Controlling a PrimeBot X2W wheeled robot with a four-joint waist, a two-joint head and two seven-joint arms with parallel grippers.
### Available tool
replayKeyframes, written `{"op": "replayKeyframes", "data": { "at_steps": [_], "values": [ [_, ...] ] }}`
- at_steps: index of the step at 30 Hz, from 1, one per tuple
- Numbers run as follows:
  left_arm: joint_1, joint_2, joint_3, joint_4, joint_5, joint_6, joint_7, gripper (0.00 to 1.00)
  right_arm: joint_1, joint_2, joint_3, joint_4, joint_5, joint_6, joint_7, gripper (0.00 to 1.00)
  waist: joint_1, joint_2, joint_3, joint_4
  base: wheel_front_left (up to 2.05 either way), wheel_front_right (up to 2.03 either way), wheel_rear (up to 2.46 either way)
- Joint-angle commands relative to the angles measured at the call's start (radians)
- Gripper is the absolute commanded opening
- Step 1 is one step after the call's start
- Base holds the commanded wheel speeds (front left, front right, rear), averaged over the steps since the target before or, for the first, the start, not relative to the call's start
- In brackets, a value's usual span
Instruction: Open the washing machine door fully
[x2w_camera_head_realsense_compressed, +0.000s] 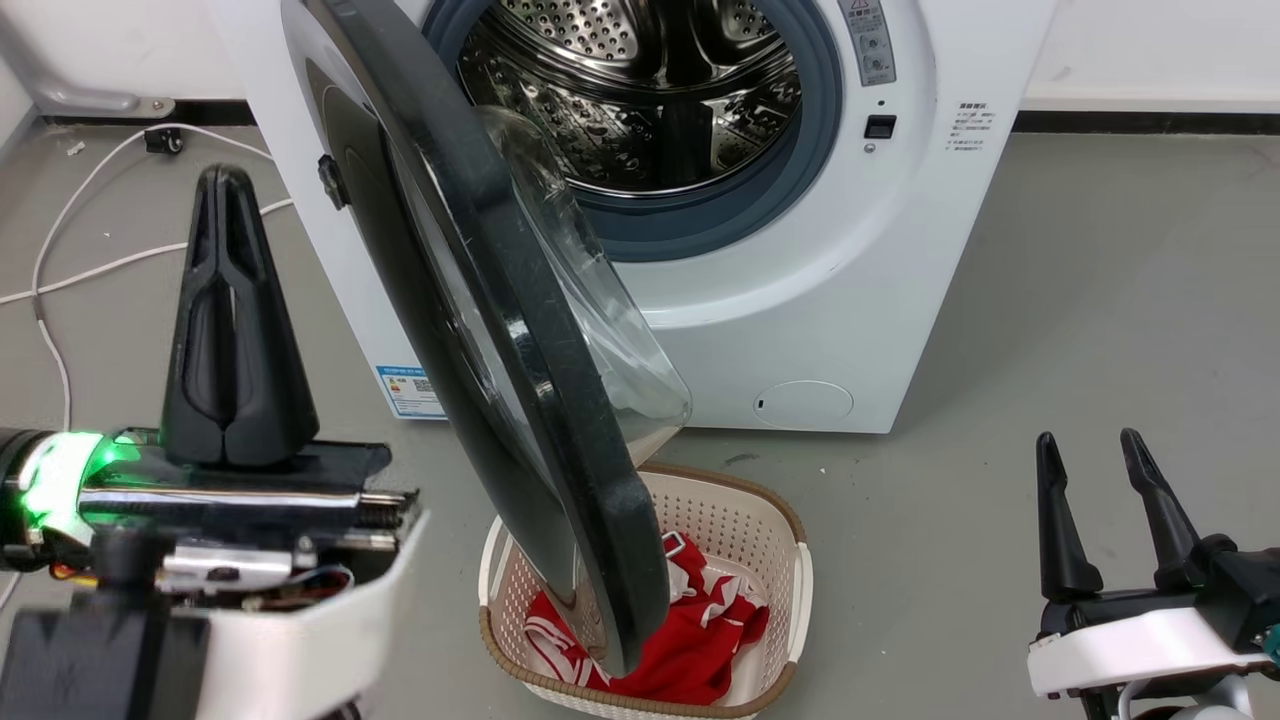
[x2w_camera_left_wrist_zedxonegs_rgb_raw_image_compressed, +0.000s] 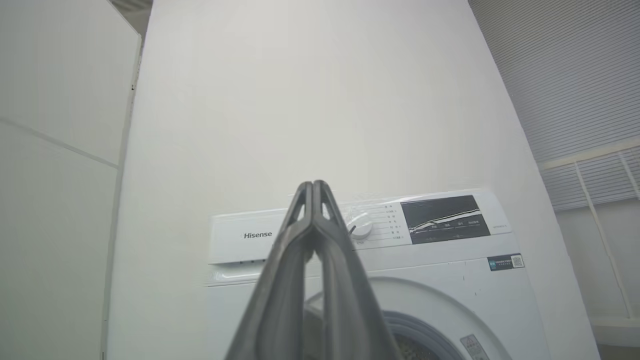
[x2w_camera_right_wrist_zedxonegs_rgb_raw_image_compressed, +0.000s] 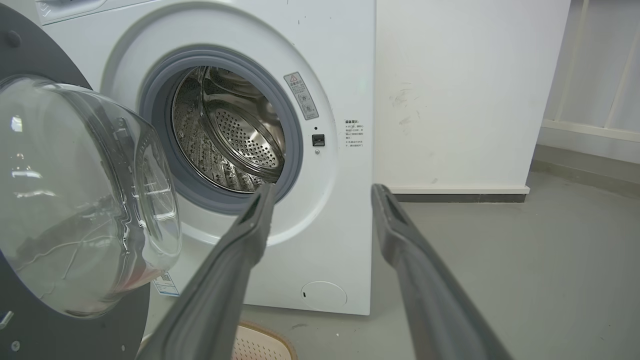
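Jaws pressed shut on nothing, the left gripper (x2w_camera_head_realsense_compressed: 225, 185) points up at the left of the head view, a gap showing between it and the washing machine door (x2w_camera_head_realsense_compressed: 520, 330). Jaws spread wide and empty, the right gripper (x2w_camera_head_realsense_compressed: 1088, 445) sits at the lower right of that frame over grey floor (x2w_camera_head_realsense_compressed: 1100, 300), well apart from the door.

The glossy black door stands swung out from its hinge on the left side of the white washing machine (x2w_camera_head_realsense_compressed: 850, 300), seen nearly edge-on down the centre of the head view. Its clear glass bowl (x2w_camera_head_realsense_compressed: 590, 300) bulges toward the machine. The steel drum (x2w_camera_head_realsense_compressed: 650, 90) lies uncovered at top centre, ringed by a grey rubber seal (x2w_camera_head_realsense_compressed: 800, 170).

Below the door's lower edge in the frame sits a cream laundry basket (x2w_camera_head_realsense_compressed: 790, 560) with a red garment (x2w_camera_head_realsense_compressed: 700, 640) inside. White cables (x2w_camera_head_realsense_compressed: 80, 200) trail across the floor at upper left.

From the right wrist view, the door fills the left edge, bowl toward the camera. From the left wrist view, the closed fingers (x2w_camera_left_wrist_zedxonegs_rgb_raw_image_compressed: 300, 235) rise before the control panel (x2w_camera_left_wrist_zedxonegs_rgb_raw_image_compressed: 250, 240) marked Hisense, beside its dial (x2w_camera_left_wrist_zedxonegs_rgb_raw_image_compressed: 361, 228).
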Motion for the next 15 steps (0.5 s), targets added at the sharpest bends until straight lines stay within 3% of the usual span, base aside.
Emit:
{"op": "replayKeyframes", "data": {
  "at_steps": [1,6,15],
  "values": [
    [-0.011,0.003,-0.024,-0.037,0.001,-0.009,-0.002,0.00,-0.010,0.003,0.002,0.005,0.004,-0.001,0.000,1.00,0.0000,0.0000,0.000,-0.003,0.00,0.00,0.00],
    [0.026,-0.001,-0.138,-0.082,-0.039,-0.052,-0.001,0.00,-0.005,0.003,-0.002,0.013,0.014,-0.001,0.001,1.00,0.0000,0.0000,-0.004,-0.011,0.00,0.00,0.00],
    [0.150,0.003,-0.388,0.041,-0.153,-0.105,0.110,0.00,0.003,0.002,-0.004,0.022,0.024,-0.001,0.009,1.00,0.0000,0.0000,-0.011,-0.015,0.00,0.00,0.00]
  ]
}}
